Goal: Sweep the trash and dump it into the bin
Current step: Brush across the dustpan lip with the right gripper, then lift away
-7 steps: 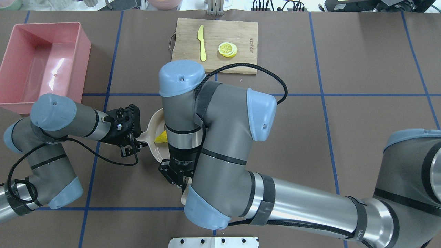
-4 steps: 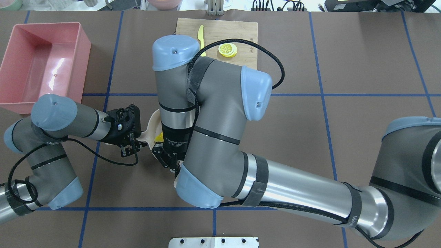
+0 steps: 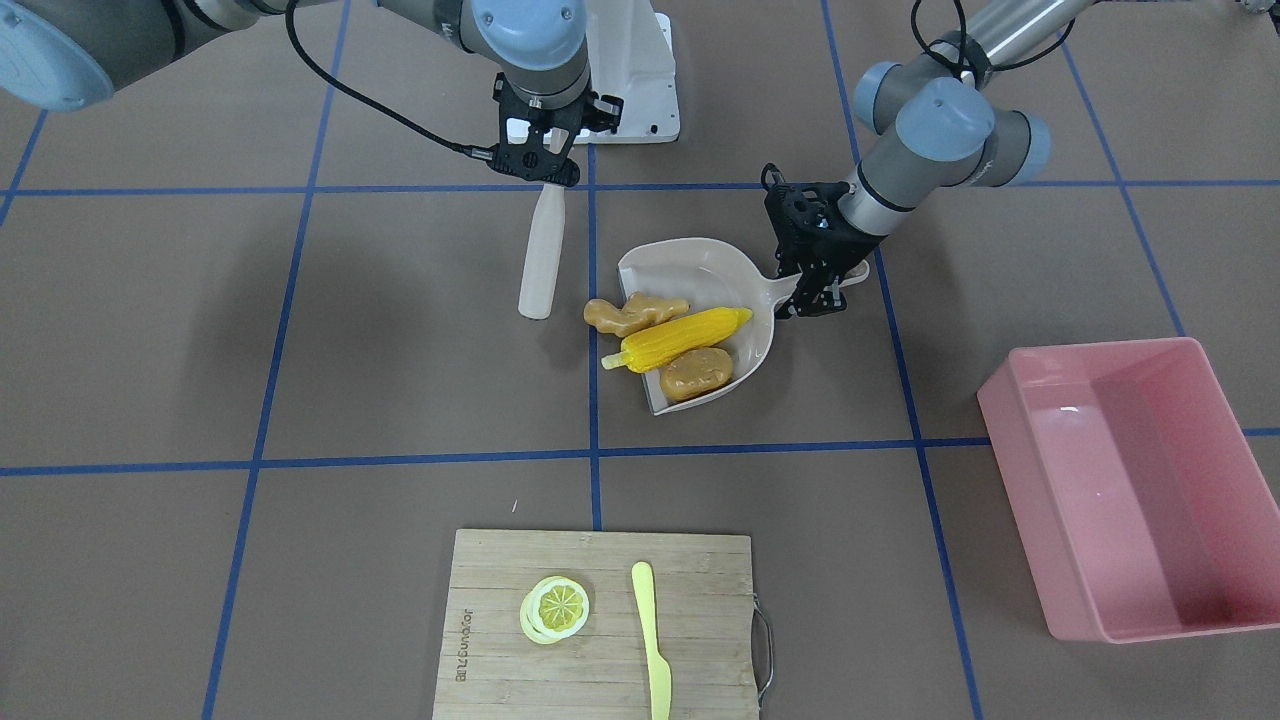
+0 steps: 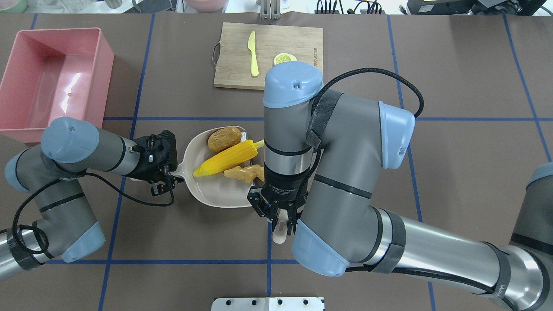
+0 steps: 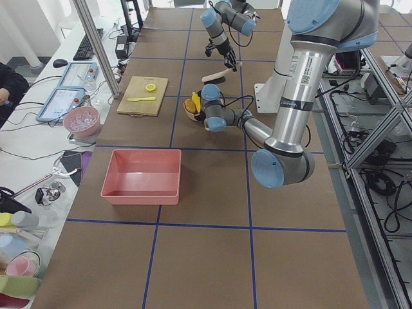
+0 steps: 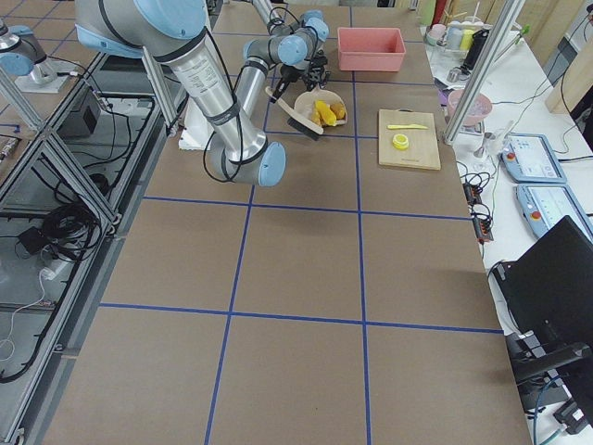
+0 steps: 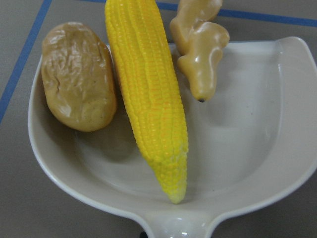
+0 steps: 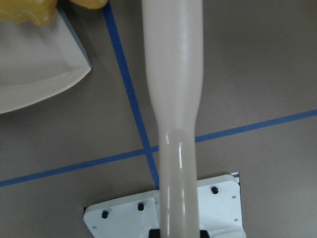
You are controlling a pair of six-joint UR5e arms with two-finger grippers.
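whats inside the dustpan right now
A potato and most of a corn cob lie in the dustpan; the ginger root straddles its open lip. The pan's floor is largely bare.

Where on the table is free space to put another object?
Bare table lies between the cutting board and the dustpan, and between that board and the pink bin. Crowded: around the dustpan, where the left gripper and the right gripper with its brush work.
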